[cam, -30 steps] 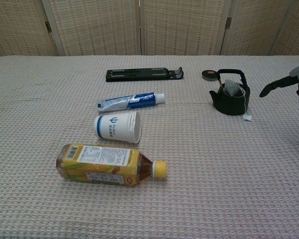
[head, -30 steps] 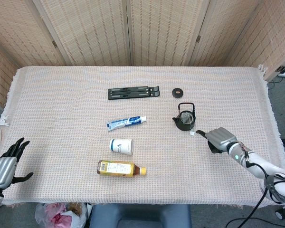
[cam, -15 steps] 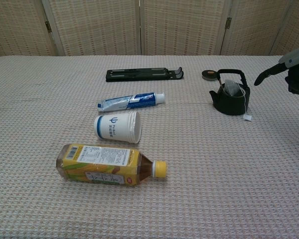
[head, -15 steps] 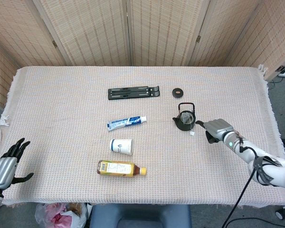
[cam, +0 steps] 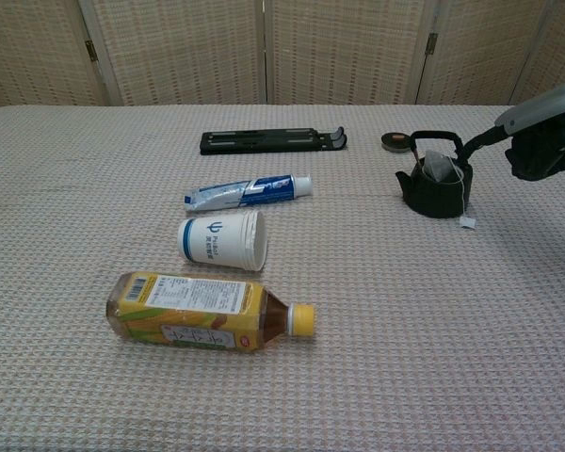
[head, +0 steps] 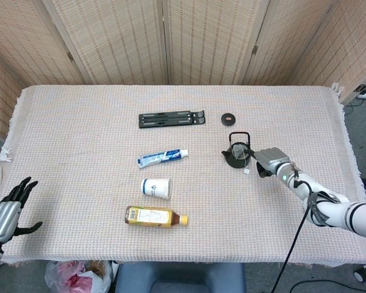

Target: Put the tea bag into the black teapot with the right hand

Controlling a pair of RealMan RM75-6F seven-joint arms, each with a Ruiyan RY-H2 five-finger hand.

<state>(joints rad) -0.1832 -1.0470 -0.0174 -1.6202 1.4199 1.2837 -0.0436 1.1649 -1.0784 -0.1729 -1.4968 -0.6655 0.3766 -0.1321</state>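
The black teapot (cam: 437, 186) stands upright on the woven cloth toward the right side of the table (head: 79, 122), its handle arched over an open top, and the tea bag (cam: 440, 168) sits inside it, grey and crumpled above the rim. The bag's string runs over the pot's right edge and down to a small white tag (cam: 468, 223) lying on the cloth just beside the base. The right hand (cam: 539, 135) hovers close to the right of the teapot, one dark finger stretched toward the handle and the rest curled in; it appears to hold nothing, though the chest view cuts part of it off and the head view shows it too small to be sure. The left hand (head: 9, 210) hovers at the table's near left corner, well apart from everything, fingers spread and holding nothing. A white paper cup (cam: 222, 239) lies on its side near the middle, and in front of it a bottle of tea (cam: 207, 312) with a yellow cap also lies flat. Behind the cup is a toothpaste tube (cam: 248, 192), and further back a black folding stand (cam: 271, 141). A small round dark lid (cam: 395, 142) lies just behind the teapot.
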